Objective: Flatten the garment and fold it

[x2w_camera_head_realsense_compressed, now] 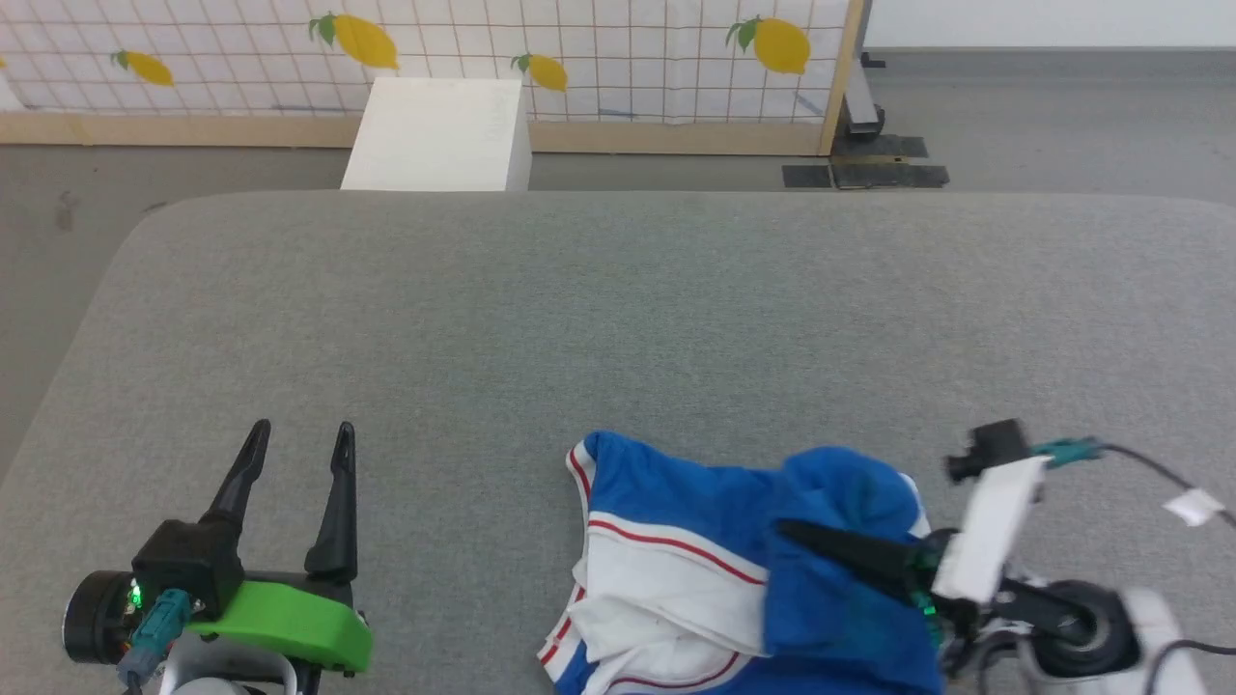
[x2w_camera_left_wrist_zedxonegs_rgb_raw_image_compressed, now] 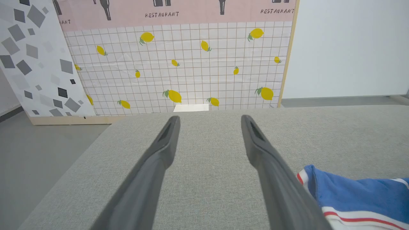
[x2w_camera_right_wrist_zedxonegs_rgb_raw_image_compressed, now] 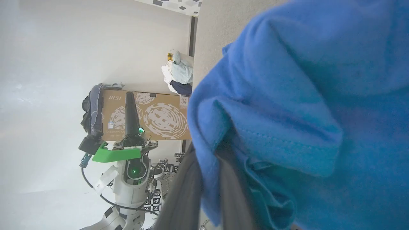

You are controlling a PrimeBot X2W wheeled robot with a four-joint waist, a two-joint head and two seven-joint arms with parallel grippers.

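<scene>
- Tabletop (x2w_camera_head_realsense_compressed: 618,319), grey and padded, runs wide ahead of me.
- Garment (x2w_camera_head_realsense_compressed: 676,492) lies crumpled at the tips of my right tool (x2w_camera_head_realsense_compressed: 797,534) and well off to the right of my left tool (x2w_camera_head_realsense_compressed: 303,430). Blue is heaped over white with striped trim, and I can read no clear long axis.
- Right tool is clamped on a blue fold, fingers pointing left across the heap, so this arm is nearer.
- Left tool stands wide apart, holding nothing. I judge it must travel right to reach the striped edge.
</scene>
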